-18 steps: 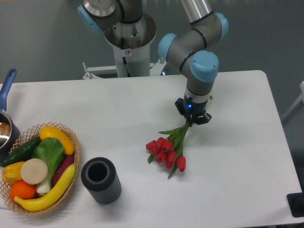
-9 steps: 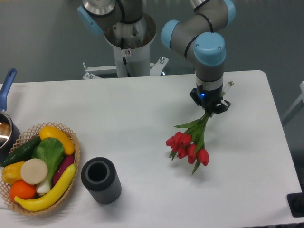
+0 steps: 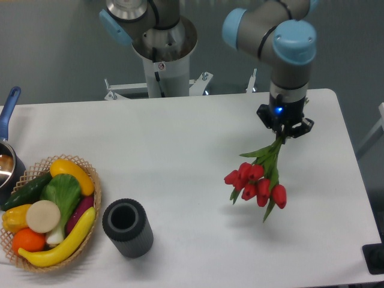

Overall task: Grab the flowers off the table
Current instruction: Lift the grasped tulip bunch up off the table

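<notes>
At about two o'clock on the large flat white rectangular table point(image 3: 180, 144), the black two-finger gripper point(image 3: 285, 131) pinches the thin green stems of the flowers point(image 3: 258, 180), a small bunch of red tulip buds with green leaves hanging head-down toward seven o'clock, seemingly clear of the tabletop. The lift looks largely done; I judge the step is best finished with a slow, straight rise, the jaws kept firmly closed so the dangling heads do not swing or slip. Toward eight o'clock stand a dark ribbed cylindrical cup point(image 3: 125, 227) and a woven wicker basket point(image 3: 96, 198) of toy vegetables, close together.
</notes>
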Tool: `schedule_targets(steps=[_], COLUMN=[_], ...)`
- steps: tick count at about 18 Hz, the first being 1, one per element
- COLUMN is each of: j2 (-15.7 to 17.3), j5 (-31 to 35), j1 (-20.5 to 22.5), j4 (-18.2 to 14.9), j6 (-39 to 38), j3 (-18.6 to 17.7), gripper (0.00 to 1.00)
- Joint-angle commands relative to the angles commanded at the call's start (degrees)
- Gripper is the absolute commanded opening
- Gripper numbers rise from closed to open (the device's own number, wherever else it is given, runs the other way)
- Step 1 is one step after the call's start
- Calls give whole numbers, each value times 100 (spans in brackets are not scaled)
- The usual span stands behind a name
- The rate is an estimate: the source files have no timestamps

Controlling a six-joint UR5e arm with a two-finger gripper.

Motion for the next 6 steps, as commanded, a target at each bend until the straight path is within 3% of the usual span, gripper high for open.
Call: schedule_targets(steps=[6], j2=[-35], j5=[0], j1=[132], j4=[-98], j6=[18], j3=[142], gripper=[0])
